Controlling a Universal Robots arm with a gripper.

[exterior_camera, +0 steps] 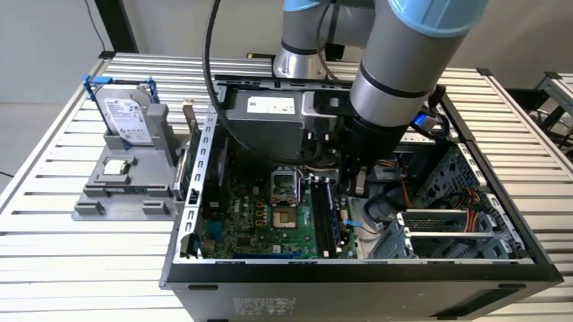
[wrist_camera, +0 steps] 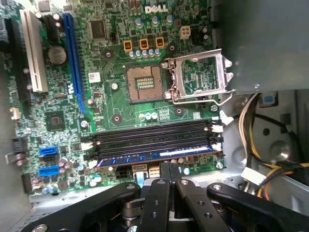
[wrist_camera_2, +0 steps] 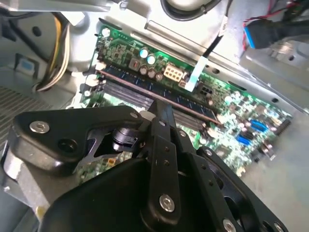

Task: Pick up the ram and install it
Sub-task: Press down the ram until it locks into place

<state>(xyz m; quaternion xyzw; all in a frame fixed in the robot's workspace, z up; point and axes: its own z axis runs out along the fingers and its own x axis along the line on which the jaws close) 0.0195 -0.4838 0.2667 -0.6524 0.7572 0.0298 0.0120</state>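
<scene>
A: Where's the ram [wrist_camera: 159, 153]?
B: In the first wrist view it sits in the slot nearest the gripper [wrist_camera: 169, 169], beside the empty black slots [wrist_camera: 152, 133] on the motherboard [wrist_camera: 96, 77]. The second wrist view shows the ram [wrist_camera_2: 159, 94] lying long and flat across the board, just past the fingertips.
A: Gripper state?
B: Fingers pressed together, nothing between them, tips just above the ram's edge.
A: Exterior view?
B: The arm [exterior_camera: 398, 74] reaches down into the open case [exterior_camera: 358, 268] and hides the gripper. Left of the case in that view stands a grey holder [exterior_camera: 125, 181] with a hard drive [exterior_camera: 125, 114] upright and a processor [exterior_camera: 117, 166] below it.
A: Anything else near the ram?
B: The open CPU socket [wrist_camera: 145, 83] beyond the slots, yellow wires [wrist_camera: 256, 154] off the ram's end.
</scene>
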